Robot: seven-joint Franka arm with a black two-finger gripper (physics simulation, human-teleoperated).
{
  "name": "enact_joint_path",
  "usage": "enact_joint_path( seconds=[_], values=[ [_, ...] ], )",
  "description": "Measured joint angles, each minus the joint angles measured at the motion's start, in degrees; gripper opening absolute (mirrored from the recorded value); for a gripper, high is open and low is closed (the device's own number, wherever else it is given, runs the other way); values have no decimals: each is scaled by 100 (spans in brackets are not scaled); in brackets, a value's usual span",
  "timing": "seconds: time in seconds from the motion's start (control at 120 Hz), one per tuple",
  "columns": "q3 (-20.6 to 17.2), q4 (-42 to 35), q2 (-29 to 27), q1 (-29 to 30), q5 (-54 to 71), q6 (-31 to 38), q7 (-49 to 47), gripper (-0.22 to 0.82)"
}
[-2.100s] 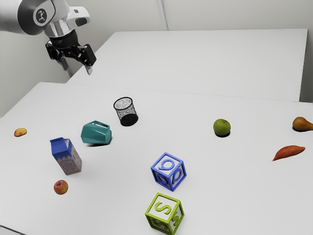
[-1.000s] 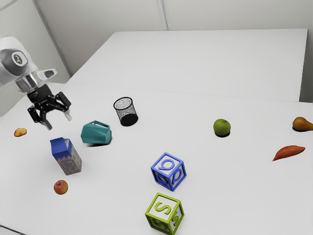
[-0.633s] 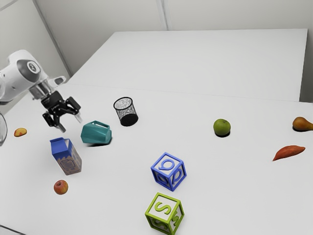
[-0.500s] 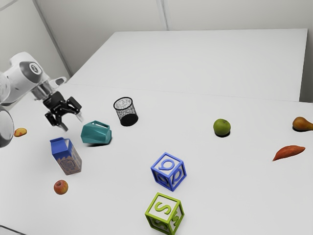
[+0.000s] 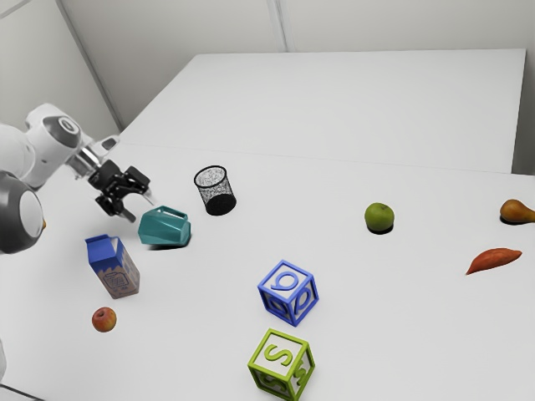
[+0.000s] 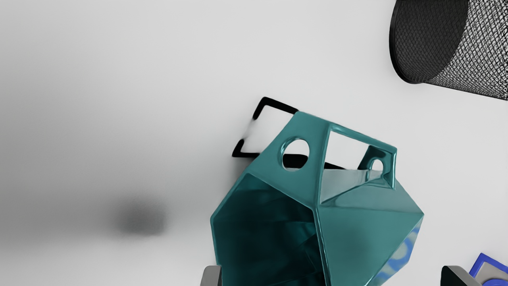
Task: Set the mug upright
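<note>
At the exterior view's left, the mug (image 5: 165,227) lies tipped; our gripper (image 5: 140,210) is spread, empty: grasping and righting remain.

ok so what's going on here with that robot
The robot's gripper hovers open by the teal mug, which lies on its side on the table. It is not gripping anything. The task is to set the mug upright, and that isn't done. The milk carton and black mesh cup stand near the mug.
</note>
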Motion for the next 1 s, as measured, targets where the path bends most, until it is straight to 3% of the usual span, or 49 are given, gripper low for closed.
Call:
enact_joint_path(
  seconds=[0.45,0.658,1.0],
  values=[
    [-35,-270,195,-10,-840,-15,330,60],
    [-45,-253,180,-24,-813,9,395,13],
    [-81,-194,9,-239,-763,41,336,-10]
  ],
)
